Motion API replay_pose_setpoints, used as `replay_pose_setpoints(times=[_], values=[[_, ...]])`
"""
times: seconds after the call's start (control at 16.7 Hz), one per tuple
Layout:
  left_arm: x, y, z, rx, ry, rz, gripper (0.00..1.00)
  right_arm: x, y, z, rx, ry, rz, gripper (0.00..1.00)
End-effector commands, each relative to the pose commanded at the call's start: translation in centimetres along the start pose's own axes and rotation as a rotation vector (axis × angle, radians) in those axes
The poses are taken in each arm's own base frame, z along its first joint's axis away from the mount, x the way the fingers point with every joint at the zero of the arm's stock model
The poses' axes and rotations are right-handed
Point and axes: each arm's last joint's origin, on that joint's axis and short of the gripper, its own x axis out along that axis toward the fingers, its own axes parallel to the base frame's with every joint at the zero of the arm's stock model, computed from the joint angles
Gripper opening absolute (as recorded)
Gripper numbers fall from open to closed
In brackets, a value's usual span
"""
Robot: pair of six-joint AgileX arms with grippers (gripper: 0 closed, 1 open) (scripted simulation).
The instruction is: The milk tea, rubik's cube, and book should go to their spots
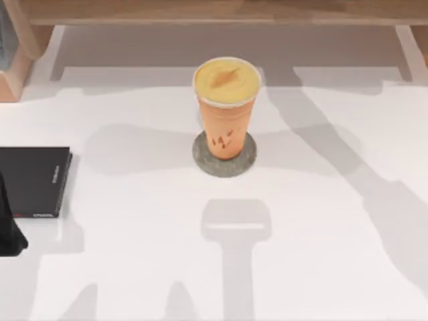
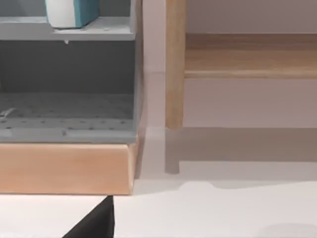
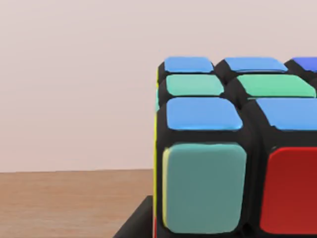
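Already the milk tea (image 1: 226, 107) stands upright on the round grey coaster (image 1: 224, 162), near the middle of the white table (image 1: 134, 267) and somewhat toward its far edge, so that part of the task looks done. The flat black book (image 1: 32, 180) lies at the table's left edge with nothing on top of it; if it is the spot meant for the teal book, that placing is still to come. In the left wrist view a teal-and-white object (image 2: 69, 12), possibly the book, sits on the upper level of a grey shelf (image 2: 67, 74) framed in light wood, though too little of it shows to be sure. A dark part of the left arm (image 1: 10, 234) juts in at the table's left edge, just beside the black book; whether its fingers are spread or pressed together cannot be told. The right wrist view looks closely at the rubik's cube (image 3: 233, 153), with a dark gripper finger against it and a wooden surface (image 3: 69, 203) behind; whether the right gripper pinches it cannot be told. The cube and the book appear to remain.
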Motion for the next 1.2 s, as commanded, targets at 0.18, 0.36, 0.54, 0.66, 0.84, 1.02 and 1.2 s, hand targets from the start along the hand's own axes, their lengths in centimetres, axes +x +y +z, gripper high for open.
replay_pose_setpoints(times=[0.18, 0.36, 0.54, 0.66, 0.84, 1.02, 1.2], values=[[0.0, 0.0, 0.0, 0.0, 0.0, 0.0, 1.0, 2.9, 0.2, 0.6, 0.006, -0.019, 0.019, 0.0], [0.0, 0.0, 0.0, 0.0, 0.0, 0.0, 1.0, 6.0, 0.1, -2.3, -0.033, 0.077, -0.021, 0.0], [0.0, 0.0, 0.0, 0.0, 0.0, 0.0, 1.0, 7.3, 0.1, -4.8, -0.062, 0.147, -0.063, 0.0], [0.0, 0.0, 0.0, 0.0, 0.0, 0.0, 1.0, 7.3, 0.1, -4.9, -0.063, 0.149, -0.064, 0.0], [0.0, 0.0, 0.0, 0.0, 0.0, 0.0, 1.0, 7.3, 0.1, -4.9, -0.063, 0.149, -0.064, 0.08], [0.0, 0.0, 0.0, 0.0, 0.0, 0.0, 1.0, 7.3, 0.1, -4.9, -0.063, 0.149, -0.064, 0.3], [0.0, 0.0, 0.0, 0.0, 0.0, 0.0, 1.0, 7.3, 0.1, -4.9, -0.063, 0.149, -0.064, 0.53]])
